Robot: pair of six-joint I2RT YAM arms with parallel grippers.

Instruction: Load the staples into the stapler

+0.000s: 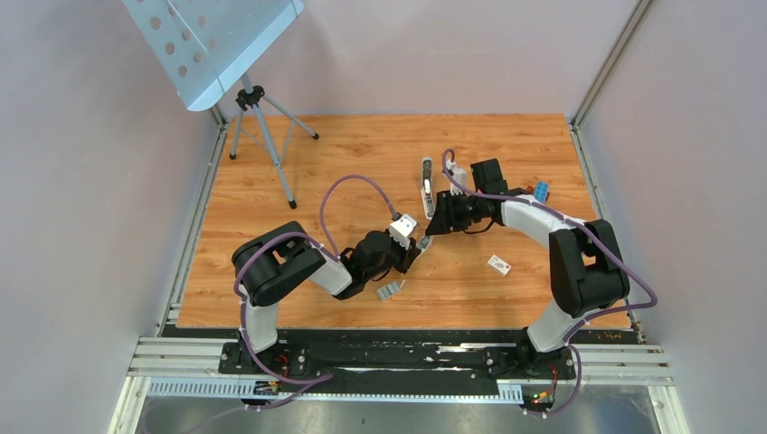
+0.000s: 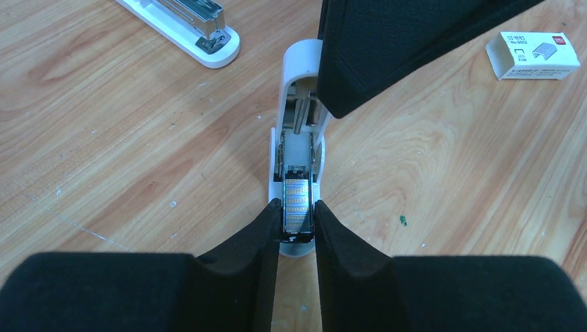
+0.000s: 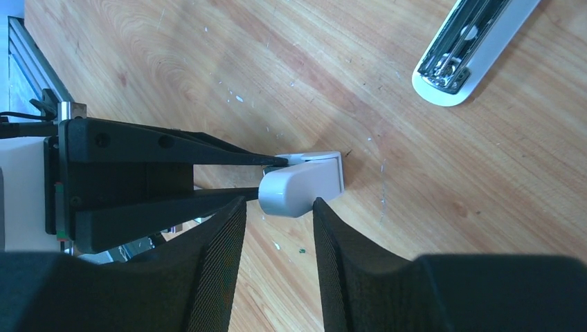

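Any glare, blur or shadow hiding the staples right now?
Left wrist: staples sharp, ribs readable, only a mild sheen. Right wrist: stapler top clear and evenly lit, staples not visible. Top external: even light, no glare, but staples too small to make out.

Both units, left arm (image 1: pixel 298 267) and right arm (image 1: pixel 565 240): bulky black joint housings, white link shells. A purple cable (image 1: pixel 357 181) loops along each. White camera block (image 1: pixel 403 226) at the left wrist. The left gripper (image 2: pixel 297 225) and right gripper (image 3: pixel 280 207) have matte black, wedge-shaped fingers (image 3: pixel 214 256), finely textured.
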